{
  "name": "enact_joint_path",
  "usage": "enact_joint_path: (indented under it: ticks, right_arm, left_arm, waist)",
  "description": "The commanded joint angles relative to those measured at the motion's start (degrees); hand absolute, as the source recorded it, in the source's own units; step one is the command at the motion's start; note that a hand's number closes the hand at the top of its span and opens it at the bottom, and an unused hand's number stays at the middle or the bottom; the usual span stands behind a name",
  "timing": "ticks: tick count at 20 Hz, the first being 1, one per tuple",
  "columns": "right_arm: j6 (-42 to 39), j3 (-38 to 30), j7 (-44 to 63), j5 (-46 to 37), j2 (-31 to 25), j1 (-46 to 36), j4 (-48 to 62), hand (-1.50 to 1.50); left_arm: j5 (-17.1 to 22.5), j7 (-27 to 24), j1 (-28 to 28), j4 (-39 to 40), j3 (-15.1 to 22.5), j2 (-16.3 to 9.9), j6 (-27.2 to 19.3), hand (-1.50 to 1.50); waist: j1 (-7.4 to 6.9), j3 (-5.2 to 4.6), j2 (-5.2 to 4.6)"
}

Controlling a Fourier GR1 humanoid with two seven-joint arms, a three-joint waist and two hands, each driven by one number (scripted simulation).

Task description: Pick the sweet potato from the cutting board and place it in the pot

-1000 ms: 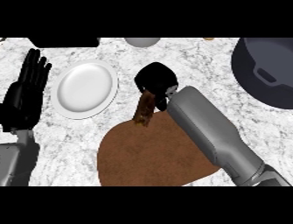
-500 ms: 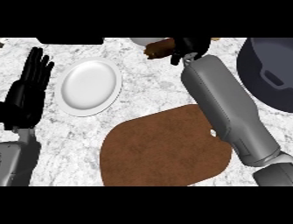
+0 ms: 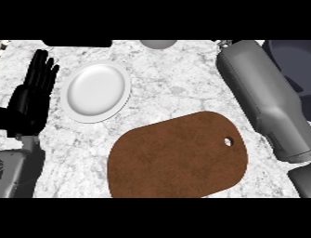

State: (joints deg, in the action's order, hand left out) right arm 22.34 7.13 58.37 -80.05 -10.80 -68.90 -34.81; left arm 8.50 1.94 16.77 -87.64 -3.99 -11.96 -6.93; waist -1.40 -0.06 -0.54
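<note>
1. The left hand (image 3: 33,95) stands at the left edge of the counter (image 3: 178,79), fingers straight, close together and pointing up. It is resting there, out of the way of the work on the other side.
2. Just beside it lies a white plate (image 3: 97,91) with nothing on it; it seems to play no part in this task.
3. The brown cutting board (image 3: 178,160) sits low in the middle, its hanging hole toward the right. Its top is bare, so the sweet potato is no longer on it.
4. A small grey round thing (image 3: 159,44) shows at the far edge, too cut off to name.
5. The right forearm (image 3: 267,97) slants up across the right side, reaching toward the far edge next to the pot (image 3: 308,79). The right hand is past the top of the view, so I cannot tell how its fingers are set.
6. The sweet potato is not visible anywhere; judging by the bare board and the arm's reach, it is probably being carried toward the pot, whose dark inside shows nothing yet.
</note>
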Motion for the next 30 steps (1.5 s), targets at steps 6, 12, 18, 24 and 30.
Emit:
enact_joint_path:
  ticks: [6, 12, 18, 24, 30]
  right_arm:
    - [0.75, -6.33, 1.57, 0.74, -7.21, 4.16, 1.11, 1.50]
    - [3.64, -9.55, -6.81, 5.48, -13.75, 14.69, -7.00, 1.50]
    - [7.07, -16.37, -19.68, 13.30, -20.68, 17.30, -2.84, 1.50]
    - [11.57, -18.41, -26.04, 14.64, -21.58, 18.69, 3.89, 1.50]
    - [11.23, -21.17, -29.23, 16.50, -22.22, 17.50, 14.83, 1.50]
  left_arm:
    - [0.34, 0.73, -1.93, -1.58, -0.35, -0.10, 0.84, 0.00]
    - [-0.63, -2.30, -3.58, 0.78, -1.10, 0.45, 0.81, 0.00]
    - [0.17, 2.51, -2.98, -4.39, -0.84, -0.10, 0.99, 0.00]
    - [-2.92, -0.54, -1.90, -1.94, 1.36, 2.81, -0.64, 0.00]
    - [-2.69, 2.59, -2.70, -5.68, 1.77, 2.88, -1.05, 0.00]
  waist:
    - [1.03, 0.06, 0.49]
    - [1.81, 0.06, 0.65]
    - [0.79, 0.10, 0.40]
    - [0.59, 0.10, 0.22]
    - [-0.73, 0.18, -0.05]
